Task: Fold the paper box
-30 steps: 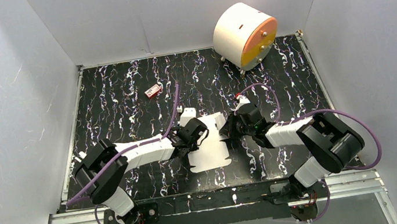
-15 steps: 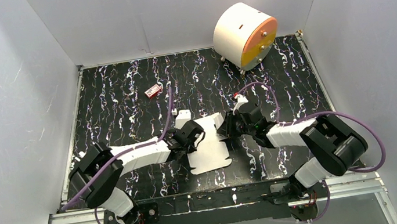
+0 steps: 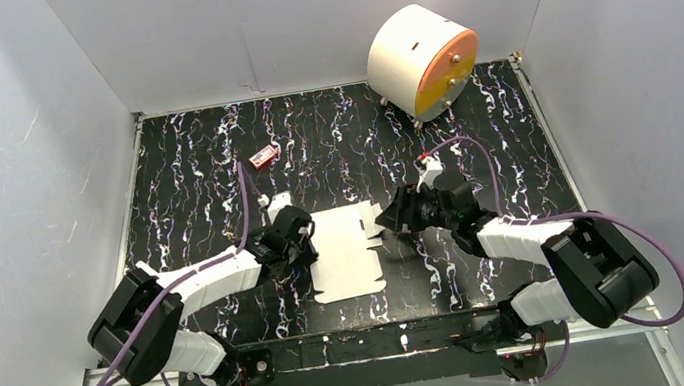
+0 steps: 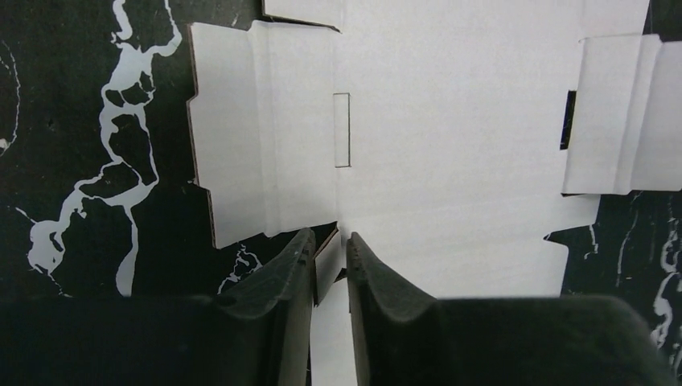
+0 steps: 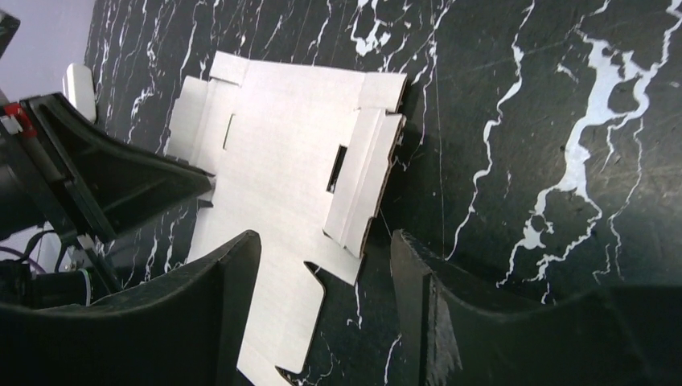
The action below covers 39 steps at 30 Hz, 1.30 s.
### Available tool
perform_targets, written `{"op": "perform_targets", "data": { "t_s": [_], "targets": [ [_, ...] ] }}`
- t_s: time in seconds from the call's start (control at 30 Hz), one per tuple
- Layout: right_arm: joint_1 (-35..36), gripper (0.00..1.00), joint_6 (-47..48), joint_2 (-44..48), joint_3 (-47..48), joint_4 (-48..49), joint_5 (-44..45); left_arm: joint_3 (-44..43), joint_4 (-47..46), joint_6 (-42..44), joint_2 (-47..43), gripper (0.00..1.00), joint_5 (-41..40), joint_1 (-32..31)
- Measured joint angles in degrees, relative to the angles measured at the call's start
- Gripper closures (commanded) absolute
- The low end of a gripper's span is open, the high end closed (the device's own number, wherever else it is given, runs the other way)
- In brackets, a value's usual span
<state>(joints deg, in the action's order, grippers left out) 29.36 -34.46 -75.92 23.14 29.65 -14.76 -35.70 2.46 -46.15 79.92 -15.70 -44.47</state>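
Observation:
The paper box (image 3: 346, 253) is a flat white die-cut sheet with tabs, lying on the black marbled table (image 3: 194, 173) between the two arms. My left gripper (image 3: 308, 248) is at its left edge. In the left wrist view its jaws (image 4: 328, 237) stand only narrowly apart. A small raised flap (image 4: 326, 265) stands between them and leans on the left finger, with a slit of space to the right finger. My right gripper (image 3: 388, 219) hovers at the sheet's right edge, wide open (image 5: 323, 235) with nothing between its fingers. A folded side tab (image 5: 362, 177) lies just ahead of it.
A big white cylinder with an orange face (image 3: 422, 60) stands at the back right. A tiny red item (image 3: 262, 157) lies at the back left. Grey walls close in the table on three sides.
The right gripper has opened wide and risen a little. The left arm has pulled leftward, and the sheet has shifted left with it and lies flatter.

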Motion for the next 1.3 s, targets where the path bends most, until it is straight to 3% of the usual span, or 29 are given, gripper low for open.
{"op": "perform_targets", "data": {
  "t_s": [0.37, 0.7, 0.9, 1.13, 1.23, 1.3],
  "targets": [
    [-0.15, 0.26, -0.28, 0.94, -3.13, 0.42, -3.41, 0.48, 2.47, 0.52, -10.34, 0.51, 3.87, 5.60],
    [-0.15, 0.25, -0.28, 0.94, -3.91, 2.36, -5.40, -3.65, 6.16, 5.33, -8.96, 0.44, 12.61, 18.51],
    [-0.15, 0.25, -0.31, 1.01, -4.55, 3.82, -6.40, -6.43, 5.64, 6.45, -0.31, 0.46, 23.61, 24.28],
    [-0.15, 0.24, -0.48, 1.31, -6.23, 4.98, -6.64, -9.01, 5.18, 7.58, 7.63, 0.52, 31.32, 26.05],
    [-0.17, 0.24, -0.46, 1.31, -6.25, 5.33, -6.64, -9.20, 4.72, 7.78, 9.44, 0.59, 33.55, 26.14],
    [-0.28, 0.24, -0.46, 1.31, -6.60, 5.97, -6.62, -9.27, 4.11, 7.74, 10.91, 0.70, 35.32, 26.16]
  ]
}}
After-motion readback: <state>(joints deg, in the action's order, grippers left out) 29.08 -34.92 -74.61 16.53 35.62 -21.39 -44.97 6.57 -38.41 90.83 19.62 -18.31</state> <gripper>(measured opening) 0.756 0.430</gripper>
